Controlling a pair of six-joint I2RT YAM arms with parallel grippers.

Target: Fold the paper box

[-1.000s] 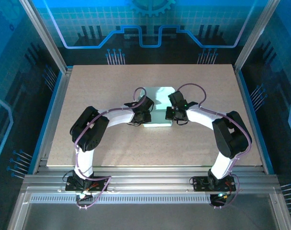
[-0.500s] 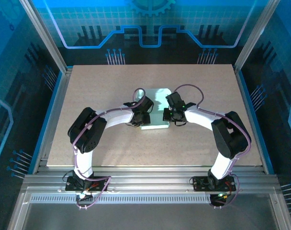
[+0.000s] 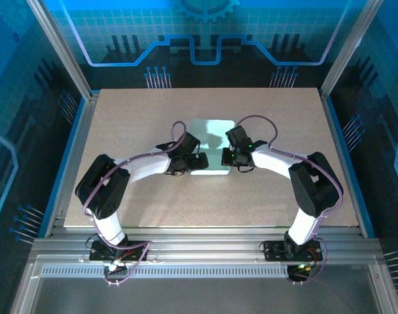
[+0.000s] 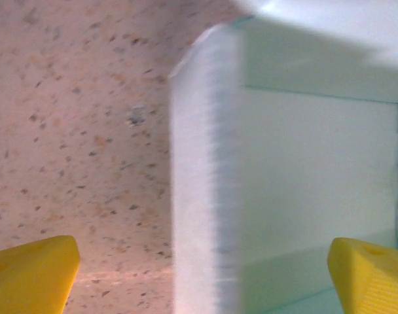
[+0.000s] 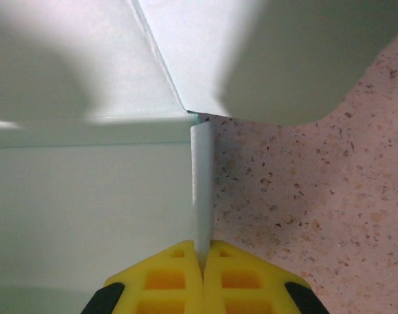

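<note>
Mint card box [image 3: 210,142] stands half-formed: right gripper [image 5: 203,260] pinches its right wall, left gripper [image 4: 202,261] gapes astride the left wall, which it has just clamped and released.

Nothing legible: no text, label, brand or number can be read on the paper box [image 3: 209,145], the table [image 3: 133,118] or the blue backdrop panels [image 3: 120,29]
</note>
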